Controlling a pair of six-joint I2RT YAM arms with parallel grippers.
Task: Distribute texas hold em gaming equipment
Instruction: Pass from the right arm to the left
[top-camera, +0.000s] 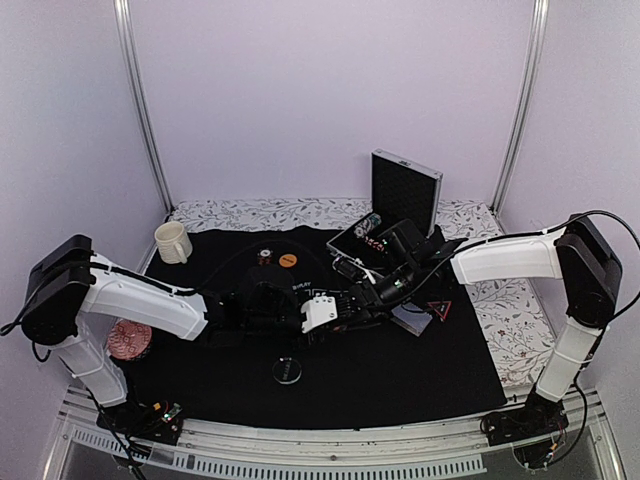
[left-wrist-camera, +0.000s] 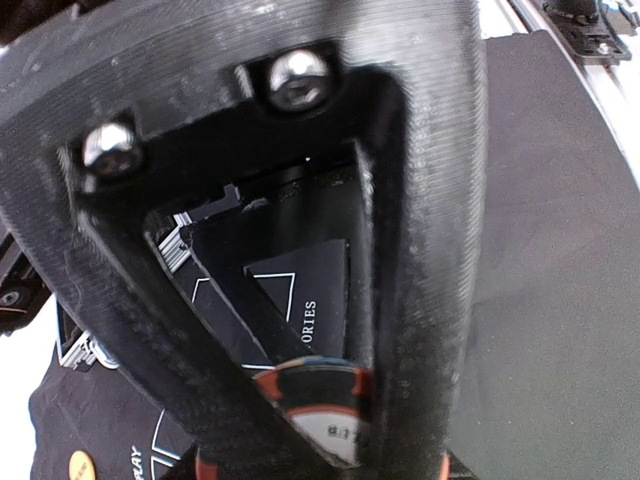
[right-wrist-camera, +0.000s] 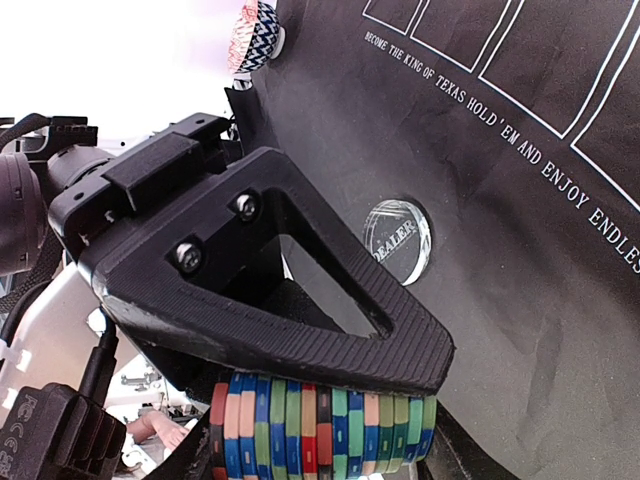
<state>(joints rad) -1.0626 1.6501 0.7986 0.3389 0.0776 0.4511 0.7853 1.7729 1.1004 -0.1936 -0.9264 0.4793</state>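
Note:
My right gripper (top-camera: 366, 300) (right-wrist-camera: 325, 432) is shut on a row of striped poker chips (right-wrist-camera: 320, 430), held edge-on between its fingers above the black mat (top-camera: 400, 380). My left gripper (top-camera: 340, 308) (left-wrist-camera: 330, 405) meets it at mid-table. Its fingers sit on both sides of a red-and-black poker chip (left-wrist-camera: 322, 395) at the end of that row. A clear dealer disc (top-camera: 287, 372) (right-wrist-camera: 397, 240) lies near the front. An orange disc (top-camera: 288, 260) and a small chip stack (top-camera: 264, 256) lie further back. Grey-blue cards (top-camera: 412, 320) and the red-edged triangle marker (top-camera: 438, 308) lie right of the grippers.
The open silver case (top-camera: 405, 190) stands at the back right, with more chips in its tray (top-camera: 368, 228). A cream mug (top-camera: 172, 241) stands at the back left. A pink patterned round object (top-camera: 128, 340) lies off the mat's left edge, under the left arm.

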